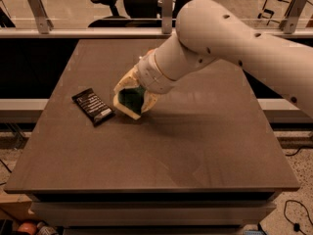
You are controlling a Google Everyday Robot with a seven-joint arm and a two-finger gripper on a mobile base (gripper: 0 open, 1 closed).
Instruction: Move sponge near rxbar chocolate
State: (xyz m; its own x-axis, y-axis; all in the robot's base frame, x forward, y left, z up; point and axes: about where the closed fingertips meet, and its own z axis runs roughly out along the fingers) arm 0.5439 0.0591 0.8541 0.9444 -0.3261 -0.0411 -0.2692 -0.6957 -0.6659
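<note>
Releasing the sponge [129, 100] between opening fingers, the gripper [133, 102] hangs low over the table [205, 151]. The rxbar chocolate [93, 106] lies toward the camera view's left, its long axis diagonal and its nearer end just beside the sponge. Judging by this, only finishing the release remains.

My arm reached in from the right, gripper down low.
My thick, cream-white, smooth-shelled arm [244, 48] sloped down and leftward from the upper right, narrowing into the ribbed wrist [154, 72]. My pale two-finger gripper [133, 96] pointed downward just above the left-centre of the dark brown table [195, 151], its fingers opening on either side of the green-topped, yellow-based sponge [128, 102].
</note>
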